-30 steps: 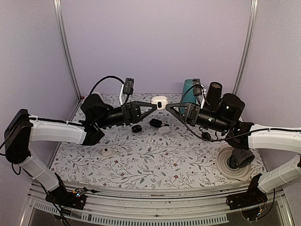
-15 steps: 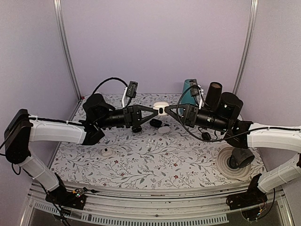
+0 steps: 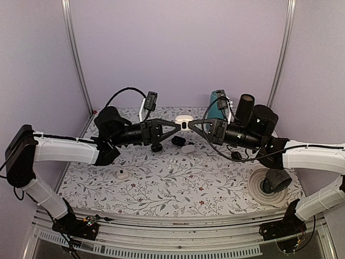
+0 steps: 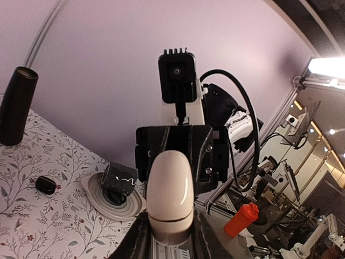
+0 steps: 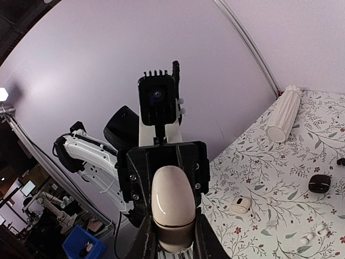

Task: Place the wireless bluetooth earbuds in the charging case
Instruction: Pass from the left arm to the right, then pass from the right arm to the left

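The glossy white pebble-shaped plastic charging case (image 3: 184, 122), lid closed and contents hidden, hangs above the table (image 3: 161, 189) toward 12 o'clock. The left gripper (image 3: 179, 125) and right gripper (image 3: 189, 125) both clamp it. The tiny white earbuds are too small to pick out.

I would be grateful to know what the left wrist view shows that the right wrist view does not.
Only the left wrist: a tall black cylinder, a dark cup on a round white plate, an orange plastic bottle. Only the right wrist: a white ribbed cylinder, a small white piece with a dark spot. Both: the white glossy pebble-shaped charging case between that view's own jaws, the opposite arm's black wrist camera behind it.
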